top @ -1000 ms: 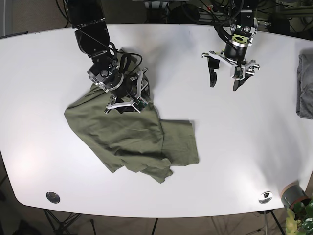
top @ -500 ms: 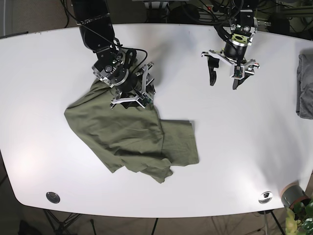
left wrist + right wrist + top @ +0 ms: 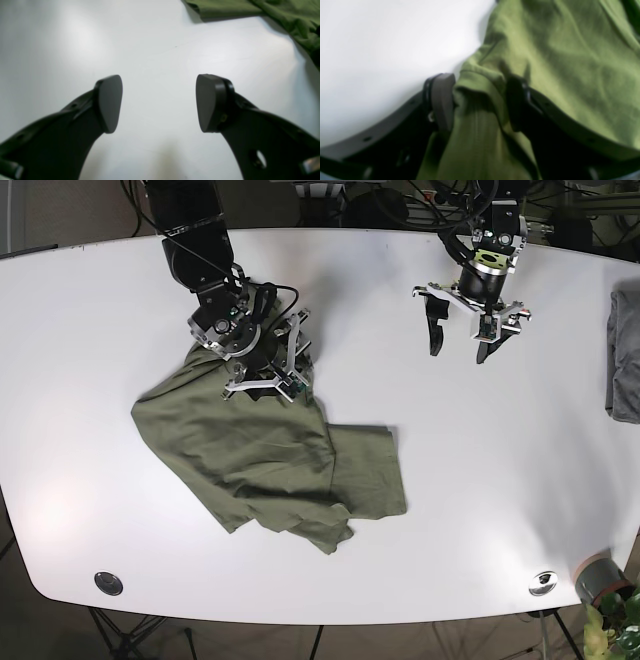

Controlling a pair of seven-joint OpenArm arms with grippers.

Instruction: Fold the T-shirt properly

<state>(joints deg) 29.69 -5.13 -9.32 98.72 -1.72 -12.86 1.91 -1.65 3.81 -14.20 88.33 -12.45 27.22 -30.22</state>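
Observation:
An olive green T-shirt (image 3: 270, 455) lies crumpled on the white table (image 3: 480, 480), left of centre. My right gripper (image 3: 262, 387) sits at the shirt's upper edge. In the right wrist view that gripper (image 3: 480, 100) is half open around a bunched fold of the T-shirt (image 3: 557, 50), with fabric filling the gap between both fingers (image 3: 442, 100). My left gripper (image 3: 459, 352) hovers over bare table at the far right, well away from the shirt. In the left wrist view the left gripper (image 3: 158, 102) stands open with nothing between its pads, and a corner of the T-shirt (image 3: 225, 7) shows at the top.
A folded grey cloth (image 3: 625, 355) lies at the table's right edge. A grey pot (image 3: 598, 577) with a plant stands off the front right corner. Two metal discs (image 3: 108, 583) (image 3: 543, 582) sit near the front edge.
My right gripper has shifted a little down and sideways at the shirt's upper edge, with the fabric edge following slightly. The left arm has stayed still.

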